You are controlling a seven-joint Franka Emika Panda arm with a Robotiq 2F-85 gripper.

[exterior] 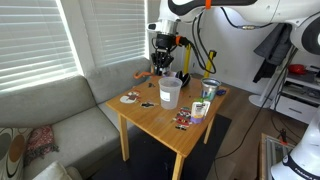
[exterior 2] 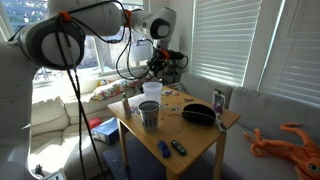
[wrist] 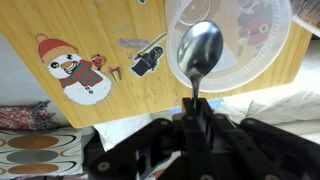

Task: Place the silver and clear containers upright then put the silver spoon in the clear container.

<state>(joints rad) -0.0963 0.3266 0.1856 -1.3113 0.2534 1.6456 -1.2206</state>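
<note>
The silver spoon (wrist: 200, 48) is pinched by its handle in my gripper (wrist: 196, 108), which is shut on it. In the wrist view the spoon's bowl hangs over the open mouth of the clear container (wrist: 270, 60). That tapered see-through cup stands upright on the wooden table in both exterior views (exterior: 170, 92) (exterior 2: 152, 91), and my gripper (exterior: 163, 60) (exterior 2: 170, 62) hovers above it. The silver container (exterior 2: 149, 115), a shiny metal cup, stands upright beside the clear one, near the table's edge.
A snowman sticker (wrist: 78, 68) and a small black object (wrist: 148, 62) lie on the table (wrist: 110, 25). In an exterior view a black glasses case and a labelled tub (exterior 2: 219, 100) sit further along. A grey sofa (exterior: 60, 110) borders the table.
</note>
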